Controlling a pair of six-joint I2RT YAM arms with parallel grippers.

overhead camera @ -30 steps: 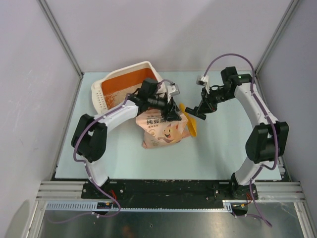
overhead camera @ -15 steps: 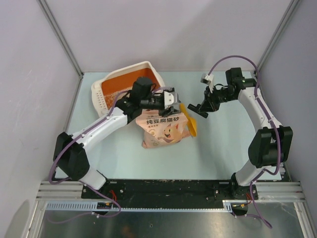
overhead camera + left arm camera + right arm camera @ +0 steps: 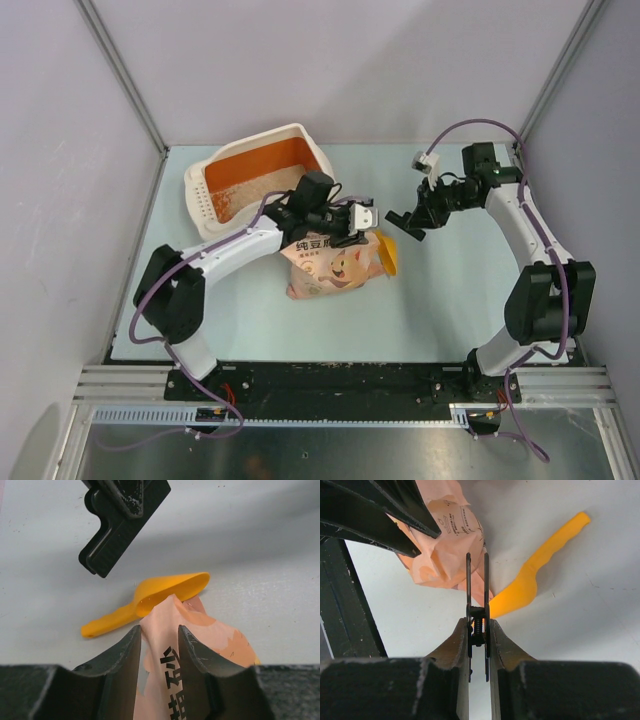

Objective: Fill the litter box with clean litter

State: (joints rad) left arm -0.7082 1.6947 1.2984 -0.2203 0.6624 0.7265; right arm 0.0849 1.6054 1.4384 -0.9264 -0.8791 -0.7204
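Observation:
The litter box [image 3: 213, 172] is a cream tub with an orange inside at the back left; a pale patch of litter [image 3: 262, 188] lies on its floor. The pink-beige bag [image 3: 335, 265] lies in front of it. My left gripper [image 3: 354, 222] [image 3: 157, 630] is part open around the bag's [image 3: 170, 640] upper edge. My right gripper [image 3: 405, 219] [image 3: 478, 622] is shut on a black spring clip [image 3: 477, 587], held just right of the bag [image 3: 445, 545]. The clip also shows in the left wrist view [image 3: 125, 520].
An orange scoop [image 3: 391, 256] lies on the table against the bag's right side, also in the left wrist view [image 3: 150, 600] and the right wrist view [image 3: 540, 567]. The table is pale, with side walls left and right.
My left gripper has stayed nearly in place over the bag's top edge. My right gripper has drawn slightly back to the right with the clip.

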